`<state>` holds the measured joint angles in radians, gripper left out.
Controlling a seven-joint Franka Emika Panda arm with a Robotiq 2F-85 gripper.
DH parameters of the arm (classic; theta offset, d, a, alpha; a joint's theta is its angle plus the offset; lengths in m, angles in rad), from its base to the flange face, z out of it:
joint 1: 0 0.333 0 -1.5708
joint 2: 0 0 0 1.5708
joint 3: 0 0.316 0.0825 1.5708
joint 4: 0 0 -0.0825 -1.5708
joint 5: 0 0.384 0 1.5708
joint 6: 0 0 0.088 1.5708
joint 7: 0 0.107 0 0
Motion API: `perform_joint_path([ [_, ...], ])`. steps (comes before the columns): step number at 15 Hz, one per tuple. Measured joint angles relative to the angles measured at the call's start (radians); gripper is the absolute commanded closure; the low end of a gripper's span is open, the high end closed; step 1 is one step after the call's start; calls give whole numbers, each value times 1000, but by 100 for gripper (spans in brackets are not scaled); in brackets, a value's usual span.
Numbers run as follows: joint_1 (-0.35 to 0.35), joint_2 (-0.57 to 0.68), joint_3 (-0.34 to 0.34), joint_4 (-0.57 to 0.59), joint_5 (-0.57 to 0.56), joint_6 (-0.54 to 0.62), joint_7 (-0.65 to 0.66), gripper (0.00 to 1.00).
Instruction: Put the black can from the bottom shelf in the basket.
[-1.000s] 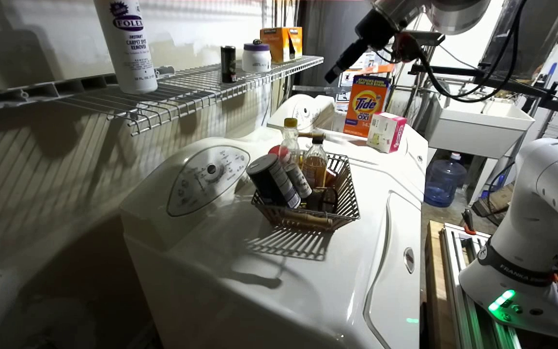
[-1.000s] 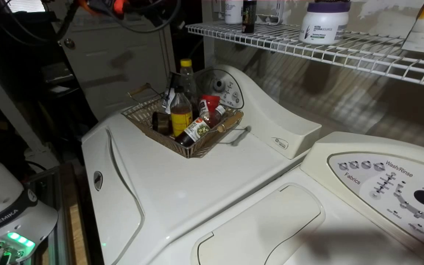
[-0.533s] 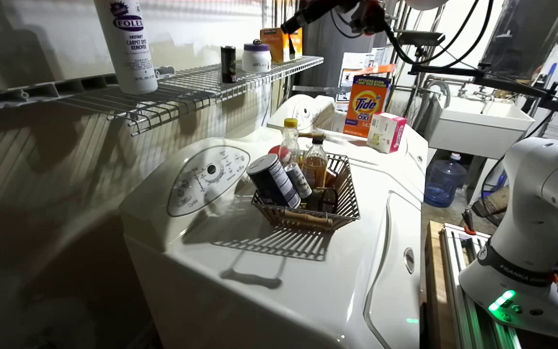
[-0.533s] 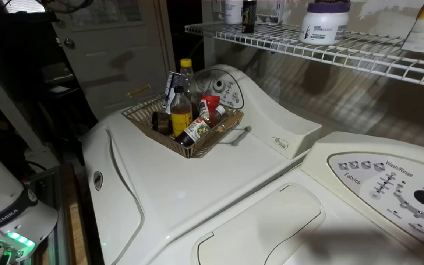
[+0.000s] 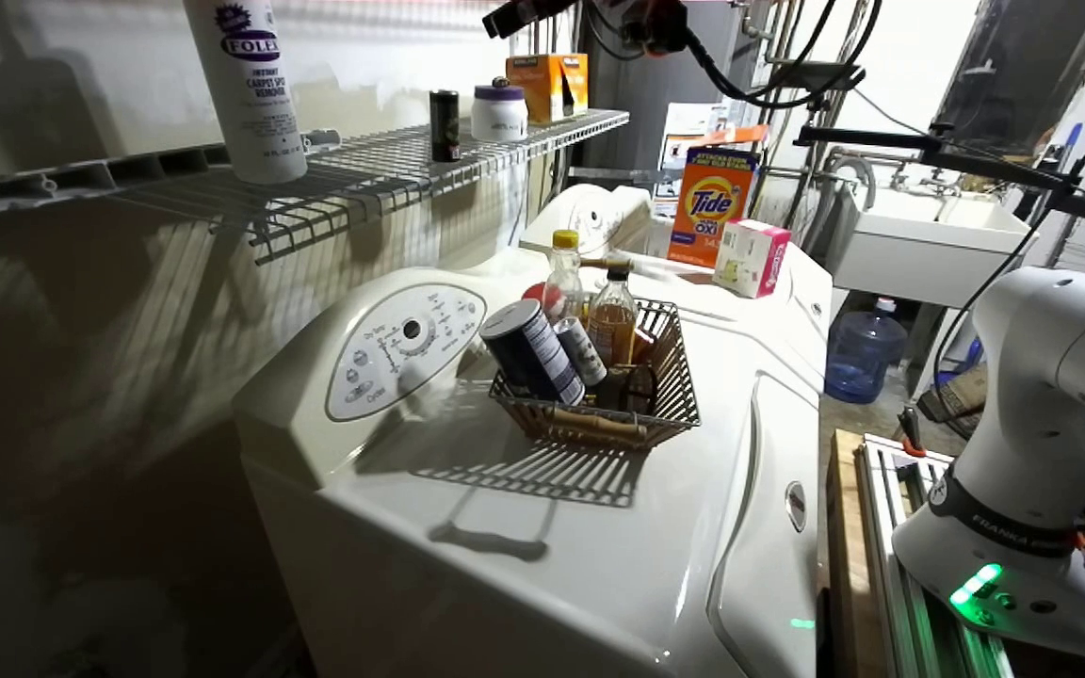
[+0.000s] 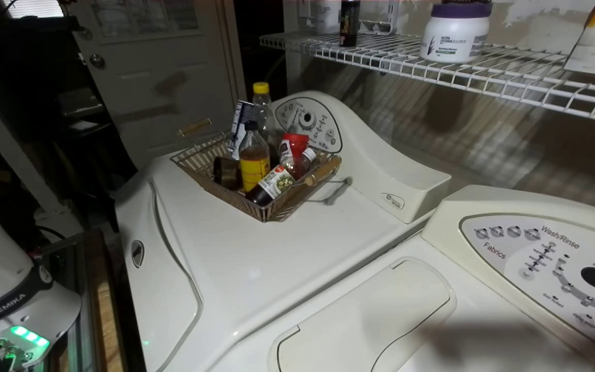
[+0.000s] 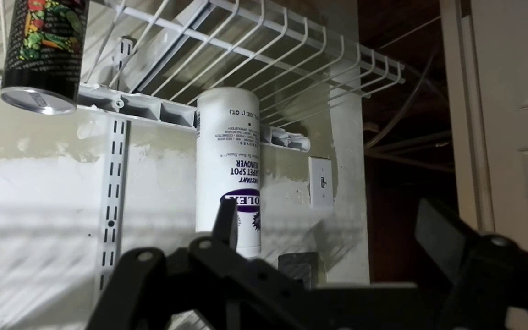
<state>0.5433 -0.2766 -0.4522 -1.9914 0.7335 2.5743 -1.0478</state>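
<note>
Franka arm (image 5: pixel 1032 386) has swung over toward the wire shelf (image 5: pixel 368 184) within the last second; looks like the approach, pick not yet made. Wicker basket (image 6: pixel 229 199) below already crowded, placing may need aim. Gripper (image 7: pixel 330 224) spread wide, nothing held, probably needs a sideways shift. Folex bottle (image 7: pixel 227 160) and purple-lidded jar (image 6: pixel 455 36) are knock risks. Black can (image 7: pixel 44 52) upright on shelf between those two, outside the fingers (image 7: pixel 440 240)

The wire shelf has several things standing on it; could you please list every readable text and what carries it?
"FOLEX": white bottle
"INSTANT CARPET SPOT REMOVER": white bottle
"OZ. (1 QT.)": white bottle, upside down in the wrist view
"ULTRA HYDRASOURCE": white jar
Black can: print too small to read.
Orange box: lettering too blurred to read surely.
Remaining print on these: too small.
</note>
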Motion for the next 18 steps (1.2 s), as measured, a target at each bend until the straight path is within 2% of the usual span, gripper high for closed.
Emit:
perform_joint_path([
  [2,-26,2,21,2,8,4,-1,0],
  [4,-110,9,94,-1,56,80,-15,0],
  [5,-120,13,103,-2,75,135,-24,0],
  [10,-97,58,87,-2,151,304,-84,0],
  [18,-96,181,43,49,167,328,-113,0],
])
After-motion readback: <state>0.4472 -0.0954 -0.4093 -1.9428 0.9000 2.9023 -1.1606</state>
